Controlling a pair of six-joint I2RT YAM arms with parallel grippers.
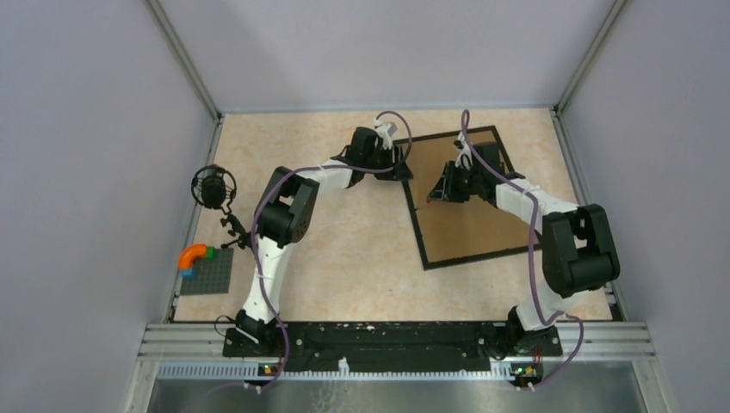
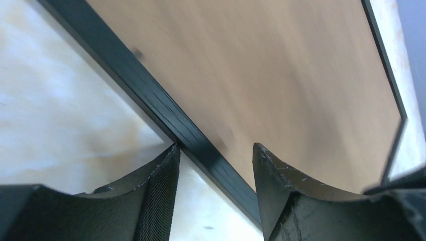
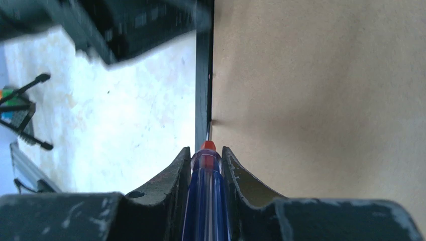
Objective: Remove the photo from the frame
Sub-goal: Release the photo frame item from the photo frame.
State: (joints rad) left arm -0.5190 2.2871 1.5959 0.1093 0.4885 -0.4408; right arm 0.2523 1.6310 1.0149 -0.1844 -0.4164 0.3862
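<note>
Tabletop [image 1: 344, 258]: bare marbled surface runs from the frame's left side across to the left arm and down to the near edge. Frame [image 1: 469, 225] lies flat, brown back up, right of centre toward the far wall (black rails skewed to the walls). Left gripper [image 2: 215, 153] is at the far end of the left rail [image 2: 166, 113], jaws well apart, with the rail passing between them ungripped. Right gripper [image 3: 206, 149] is over the board, pinched narrow on a blue pen-like tool [image 3: 206, 196]. The tool's thin metal tip [image 3: 207, 146] sits at the seam between board and left rail.

Left claw [image 2: 216, 150] spread, right claw [image 3: 206, 150] clamping blue tool [image 3: 206, 193].
</note>
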